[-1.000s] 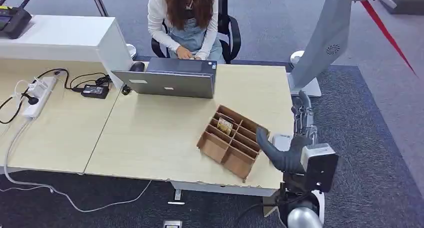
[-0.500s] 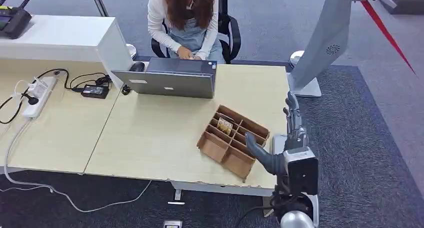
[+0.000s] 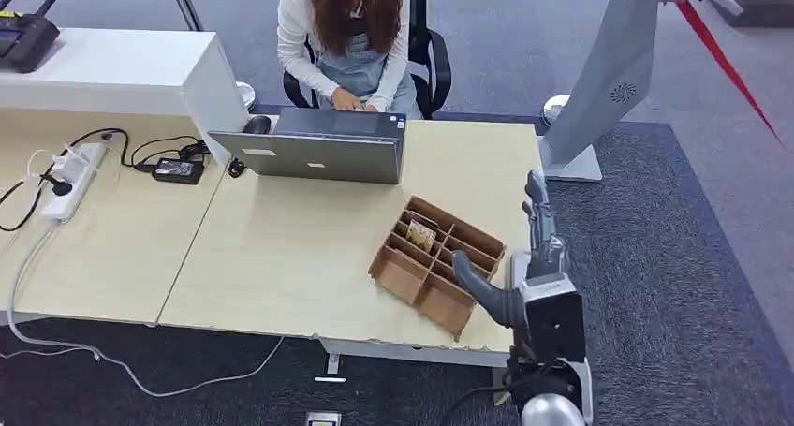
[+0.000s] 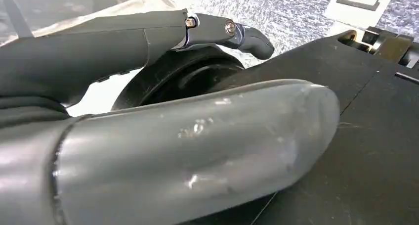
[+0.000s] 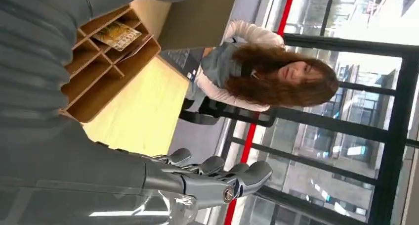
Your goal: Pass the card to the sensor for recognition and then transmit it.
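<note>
R hand (image 3: 524, 257) shifted left twd divider box (image 3: 436, 263) | fingers spread, holds nothing | card (image 3: 421, 234) in box

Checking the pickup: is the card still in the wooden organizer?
Yes. The card lies in a compartment of the wooden organizer; the right hand is empty beside it.

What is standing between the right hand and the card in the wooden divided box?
Only the brown wooden divided box's own partition walls. The patterned card lies in a compartment on the far side from the open right hand, which is at the box's near right end. Nothing covers it from above.
</note>
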